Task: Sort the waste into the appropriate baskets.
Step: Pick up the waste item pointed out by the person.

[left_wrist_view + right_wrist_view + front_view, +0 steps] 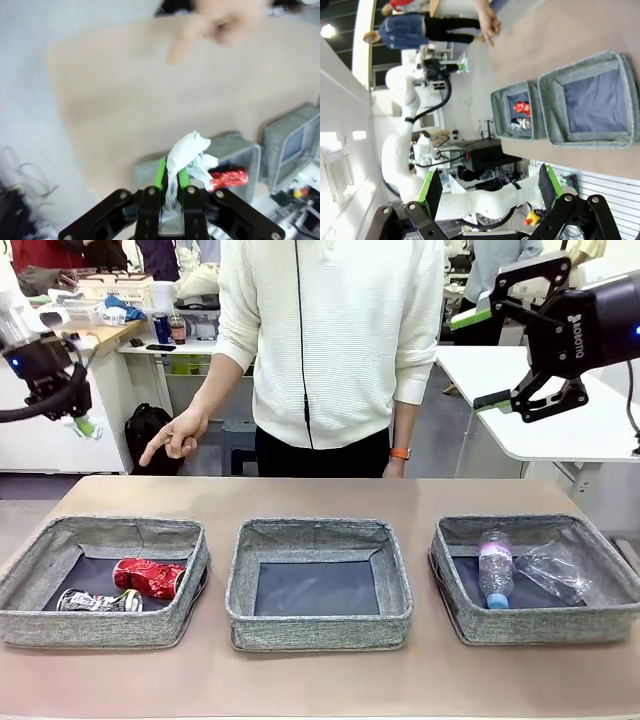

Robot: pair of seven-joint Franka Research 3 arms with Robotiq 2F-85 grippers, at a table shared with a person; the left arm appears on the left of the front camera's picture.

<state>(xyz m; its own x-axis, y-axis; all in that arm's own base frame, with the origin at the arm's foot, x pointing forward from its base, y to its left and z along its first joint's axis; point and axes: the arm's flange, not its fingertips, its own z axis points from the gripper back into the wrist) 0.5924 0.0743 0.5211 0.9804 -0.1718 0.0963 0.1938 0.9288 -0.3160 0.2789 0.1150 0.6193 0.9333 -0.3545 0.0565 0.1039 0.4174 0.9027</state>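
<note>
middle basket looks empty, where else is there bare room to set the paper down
The middle basket is bare. So is the table strip between the baskets and the person's hand. Crowded: left basket with cans, right basket with bottle and film.

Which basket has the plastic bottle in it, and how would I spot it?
Three grey baskets sit in a row on the brown table. Look at the right basket. The clear bottle lies inside beside crinkly plastic film; it alone has a blue cap.

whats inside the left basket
In the left basket: a red can lying on its side and a crushed silver can nearer the front wall. That wall hides the floor strip behind it.
</note>
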